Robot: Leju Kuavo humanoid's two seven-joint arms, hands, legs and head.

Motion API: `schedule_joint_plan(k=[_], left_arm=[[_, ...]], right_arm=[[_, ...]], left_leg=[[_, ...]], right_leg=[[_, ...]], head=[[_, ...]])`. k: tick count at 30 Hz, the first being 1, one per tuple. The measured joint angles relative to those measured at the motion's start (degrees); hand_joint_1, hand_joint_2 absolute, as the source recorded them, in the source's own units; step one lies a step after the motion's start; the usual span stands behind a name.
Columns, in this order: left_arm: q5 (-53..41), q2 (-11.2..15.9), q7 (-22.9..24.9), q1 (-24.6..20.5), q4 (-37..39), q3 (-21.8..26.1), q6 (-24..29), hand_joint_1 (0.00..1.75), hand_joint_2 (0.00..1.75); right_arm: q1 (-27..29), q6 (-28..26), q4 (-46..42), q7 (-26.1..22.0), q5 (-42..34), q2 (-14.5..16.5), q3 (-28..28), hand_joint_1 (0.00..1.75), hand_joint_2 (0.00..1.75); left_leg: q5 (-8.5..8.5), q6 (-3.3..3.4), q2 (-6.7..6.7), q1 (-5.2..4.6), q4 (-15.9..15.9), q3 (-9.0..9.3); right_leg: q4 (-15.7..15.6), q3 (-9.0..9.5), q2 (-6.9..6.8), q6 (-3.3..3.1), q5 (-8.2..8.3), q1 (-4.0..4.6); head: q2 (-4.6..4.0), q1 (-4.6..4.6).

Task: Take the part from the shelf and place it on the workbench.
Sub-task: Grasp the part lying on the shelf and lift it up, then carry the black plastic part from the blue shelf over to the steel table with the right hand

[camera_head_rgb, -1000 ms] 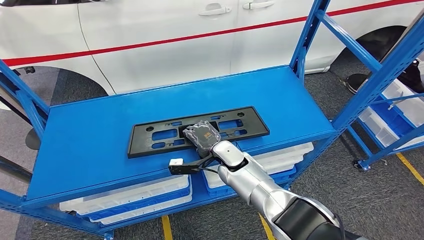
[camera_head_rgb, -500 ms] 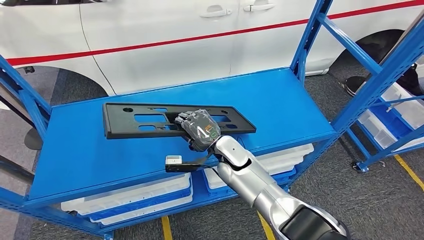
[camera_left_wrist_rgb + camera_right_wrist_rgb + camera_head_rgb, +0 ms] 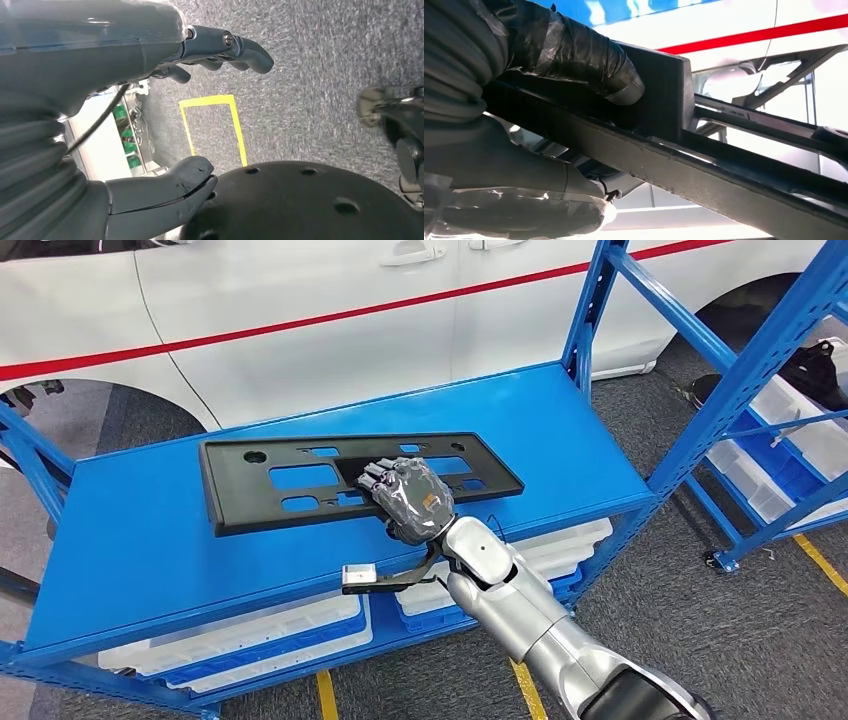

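So the big change over the last second: the part (image 3: pixel 300 480), that long black plate-holder-looking frame, isn't lying flat near the front lip of the shelf (image 3: pixel 120 560) anymore. A second ago it sat low in the middle of the head view with the right hand (image 3: pixel 408 498) resting over its centre. Now it sits higher and further left in the frame, its left end reaching toward the upper left, and the whole thing looks lifted and tipped. The camera has drifted a bit too, so some of that shift is just the view moving, but not all of it.

The right hand is clamped on the part's middle section. In the right wrist view you can see the thumb (image 3: pixel 589 60) pressed on one face of the black bar (image 3: pixel 724 185) and the other fingers wrapped around below. Grip looks solid to me.

Is it fully clear of the shelf? Probably, but from the head view I honestly can't tell if the far edge is touching the blue deck or not.

The left hand (image 3: pixel 165 125) is hanging by the floor, fingers apart, holding nothing.

Meaning for the task: the pick is basically done, and carrying it over to the workbench is what's left. The long ends could clip the blue uprights (image 3: pixel 590 310) on the way out.
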Motion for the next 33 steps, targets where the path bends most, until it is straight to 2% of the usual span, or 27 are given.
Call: schedule_joint_plan(k=[1, 2, 3, 5, 6, 7, 9, 11, 12, 13, 15, 16, 17, 18, 19, 20, 22, 23, 25, 26, 27, 28, 29, 30, 31, 32, 33], left_arm=[[0.0, 0.0, 0.0, 0.0, 0.0, 0.0, 0.0, 0.0, 1.75], [0.0, 0.0, 0.0, 0.0, 0.0, 0.0, 0.0, 0.0, 1.75], [0.0, 0.0, 0.0, 0.0, 0.0, 0.0, -0.1, 0.0, 1.75], [0.0, 0.0, 0.0, 0.0, 0.0, 0.0, -0.1, 0.0, 1.75], [0.0, 0.1, -0.1, -0.1, 0.0, 0.0, -0.1, 0.0, 1.75], [0.0, 0.1, -0.1, -0.1, 0.0, 0.0, -0.1, 0.0, 1.75], [0.0, 0.1, -0.1, -0.2, 0.1, 0.0, -0.1, 0.0, 1.75], [0.0, 0.1, -0.1, -0.2, 0.1, 0.0, -0.1, 0.0, 1.75], [0.0, 0.1, -0.1, -0.2, 0.1, 0.0, -0.1, 0.0, 1.75], [0.0, 0.1, -0.1, -0.2, 0.1, 0.0, -0.1, 0.0, 1.75], [0.0, 0.0, -0.1, -0.3, 0.1, 0.0, -0.2, 0.0, 1.75], [0.0, 0.0, -0.1, -0.2, 0.1, 0.0, -0.2, 0.0, 1.75], [0.0, 0.0, -0.1, -0.2, 0.1, 0.0, -0.2, 0.0, 1.75], [0.0, 0.0, -0.1, -0.2, 0.1, 0.0, -0.2, 0.0, 1.75], [0.0, 0.0, -0.1, -0.2, 0.1, 0.0, -0.2, 0.0, 1.75], [0.0, 0.0, -0.1, -0.2, 0.1, 0.0, -0.2, 0.0, 1.75], [0.0, 0.0, 0.0, -0.2, 0.1, 0.0, -0.3, 0.0, 1.75], [0.0, 0.0, 0.0, -0.2, 0.1, 0.0, -0.3, 0.0, 1.75], [0.0, 0.0, 0.3, -0.2, 0.1, 0.1, -0.6, 0.0, 1.75], [0.0, 0.2, 0.5, -0.1, 0.1, 0.2, -0.7, 0.0, 1.75], [0.0, 0.3, 0.6, 0.0, 0.1, 0.3, -0.8, 0.0, 1.75], [0.0, 0.4, 0.8, 0.0, 0.1, 0.3, -0.9, 0.0, 1.75], [0.0, 0.5, 0.9, 0.1, 0.1, 0.3, -0.9, 0.0, 1.75], [0.0, 0.5, 1.0, 0.1, 0.1, 0.3, -1.0, 0.0, 1.75], [0.0, 0.5, 1.0, 0.1, 0.1, 0.3, -1.0, 0.0, 1.75], [0.0, 0.5, 1.0, 0.1, 0.1, 0.3, -1.0, 0.0, 1.75], [0.0, 0.5, 1.1, 0.1, 0.1, 0.3, -0.9, 0.0, 1.75]], right_arm=[[0.0, -0.2, 0.0, 0.2, 0.5, -0.1, 0.0, 1.75, 1.75], [0.1, -0.4, 0.0, 0.4, 0.8, -0.2, 0.1, 1.75, 1.75], [0.1, -0.5, 0.0, 0.5, 1.1, -0.3, 0.1, 1.75, 1.75], [0.1, -0.6, -0.1, 0.5, 1.3, -0.5, 0.1, 1.75, 1.75], [0.1, -0.7, -0.2, 0.5, 1.4, -0.6, 0.1, 1.75, 1.75], [0.1, -0.7, -0.2, 0.5, 1.5, -0.7, 0.1, 1.75, 1.75], [0.1, -0.9, -0.3, 0.5, 1.6, -0.7, 0.2, 1.75, 1.75], [0.1, -1.1, -0.4, 0.5, 1.8, -0.9, 0.4, 1.75, 1.75], [0.1, -1.2, -0.5, 0.5, 1.8, -1.0, 0.4, 1.75, 1.75], [0.1, -1.3, -0.5, 0.5, 1.8, -1.1, 0.5, 1.75, 1.75], [0.1, -1.4, -0.6, 0.5, 1.8, -1.3, 0.5, 1.75, 1.75], [0.1, -1.4, -0.6, 0.6, 1.8, -1.4, 0.6, 1.75, 1.75], [0.2, -1.4, -0.6, 0.7, 1.9, -1.5, 0.6, 1.75, 1.75], [0.2, -1.4, -0.6, 0.8, 2.0, -1.6, 0.6, 1.75, 1.75], [0.2, -1.4, -0.6, 0.9, 2.1, -1.6, 0.7, 1.75, 1.75], [0.2, -1.4, -0.6, 1.1, 2.3, -1.7, 0.7, 1.75, 1.75], [0.0, -1.6, -0.7, 1.2, 2.7, -1.7, 1.0, 1.75, 1.75], [-0.2, -1.8, -0.8, 1.2, 2.8, -1.7, 1.3, 1.75, 1.75], [-0.4, -2.1, -1.0, 1.2, 3.1, -1.6, 2.0, 1.75, 1.75], [-0.5, -2.3, -1.1, 1.2, 3.3, -1.5, 2.5, 1.75, 1.75], [-0.7, -2.4, -1.2, 1.3, 3.4, -1.4, 3.0, 1.75, 1.75], [-0.8, -2.4, -1.4, 1.4, 3.5, -1.3, 3.5, 1.75, 1.75], [-0.9, -2.5, -1.6, 1.5, 3.6, -1.2, 4.0, 1.75, 1.75], [-0.9, -2.5, -1.9, 1.5, 3.6, -1.2, 4.4, 1.75, 1.75], [-0.9, -2.5, -2.2, 1.5, 3.5, -1.1, 4.6, 1.75, 1.75], [-0.8, -2.5, -2.6, 1.5, 3.4, -1.1, 4.8, 1.75, 1.75], [-0.7, -2.5, -2.9, 1.5, 3.3, -1.2, 4.9, 1.75, 1.75]], left_leg=[[-1.12, -0.05, 0.0, 0.0, 3.0, -1.15], [-1.13, 0.02, 0.0, -0.01, 4.2, -1.47], [-0.01, 0.22, 0.0, -0.04, 3.2, -0.65], [3.43, 1.03, -0.02, -0.26, -4.5, 3.71], [4.77, 1.35, -0.02, -0.48, -8.2, 5.8], [5.59, 1.6, -0.04, -0.72, -10.8, 7.06], [6.39, 1.82, -0.08, -1.17, -12.0, 7.23], [7.63, 2.42, 0.0, -1.01, -12.8, 6.62], [8.45, 2.9, 0.11, -0.86, -13.1, 6.19], [9.31, 3.3, 0.23, -0.69, -13.4, 5.62], [10.68, 3.77, 0.35, -0.77, -13.4, 3.97], [11.29, 3.75, 0.35, -0.81, -13.2, 3.03], [11.87, 3.69, 0.35, -0.85, -13.1, 2.07], [12.36, 3.58, 0.35, -0.86, -12.8, 1.15], [12.75, 3.46, 0.36, -0.85, -12.5, 0.3], [13.08, 3.3, 0.36, -0.85, -12.0, -0.48], [13.64, 2.8, 0.33, -0.99, -11.3, -1.71], [13.96, 2.47, 0.32, -1.05, -11.0, -2.06], [14.77, 1.77, 0.31, -1.1, -11.1, -2.36], [14.7, 1.43, 0.21, -1.04, -10.9, -2.57], [13.7, 1.1, 0.12, -0.99, -10.1, -3.0], [11.66, 0.77, 0.03, -0.91, -8.4, -3.67], [8.8, 0.47, -0.04, -0.73, -5.7, -4.54], [5.91, 0.18, -0.04, -0.6, -2.2, -5.5], [3.9, -0.1, -0.03, -0.46, 1.4, -6.23], [3.25, -0.32, -0.03, -0.34, 4.0, -6.42], [3.9, -0.49, -0.03, -0.22, 4.9, -5.79]], right_leg=[[0.0, -0.34, -0.03, -0.11, 0.24, 0.15], [0.1, -0.67, -0.06, -0.15, 0.5, 0.3], [0.1, -0.98, -0.06, -0.15, 0.79, 0.44], [0.1, -1.46, -0.04, 0.01, 1.44, 0.61], [0.0, -1.61, -0.03, 0.24, 1.82, 0.67], [-0.1, -1.67, -0.04, 0.56, 2.22, 0.64], [-0.5, -1.69, -0.11, 1.36, 3.19, 0.47], [-0.8, -1.94, -0.08, 2.11, 3.45, 0.43], [0.0, -2.35, -0.03, 2.36, 2.22, 0.45], [1.8, -3.04, 0.02, 2.58, -0.01, 0.48], [8.6, -4.88, 0.04, 2.91, -5.76, 0.38], [12.1, -5.53, 0.03, 3.1, -7.47, 0.37], [14.5, -5.54, 0.03, 3.24, -7.89, 0.36], [14.9, -4.62, 0.02, 3.31, -7.14, 0.35], [13.2, -2.66, 0.02, 3.28, -5.75, 0.35], [9.7, 0.19, 0.02, 3.16, -4.68, 0.36], [2.4, 5.39, 0.04, 2.56, -4.74, 0.6], [0.2, 6.71, 0.05, 2.18, -5.26, 0.76], [-0.8, 6.66, 0.06, 1.33, -5.13, 0.91], [-1.1, 6.37, -0.04, 0.9, -4.65, 0.8], [-1.2, 5.93, -0.15, 0.36, -4.04, 0.65], [-1.4, 5.35, -0.27, -0.12, -3.36, 0.47], [-1.4, 4.67, -0.37, -0.43, -2.7, 0.41], [-1.4, 3.84, -0.38, -0.63, -2.05, 0.4], [-1.4, 2.98, -0.41, -0.61, -1.39, 0.41], [-1.3, 2.09, -0.45, -0.52, -0.74, 0.41], [-1.2, 1.19, -0.5, -0.39, -0.09, 0.38]], head=[[0.0, 0.01], [0.0, 0.0], [0.0, 0.0], [0.0, 0.01], [0.0, 0.02], [0.0, 0.02], [0.0, 0.02], [0.0, 0.03], [0.0, 0.04], [0.0, 0.05], [0.0, 0.06], [0.0, 0.05], [0.0, 0.04], [0.0, 0.05], [0.0, 0.04], [0.0, 0.04], [0.0, 0.04], [0.0, 0.04], [0.0, 0.03], [0.0, 0.04], [0.0, 0.01], [0.0, 0.0], [0.0, -0.01], [0.0, -0.03], [0.0, -0.03], [0.0, -0.03], [0.0, -0.03]])
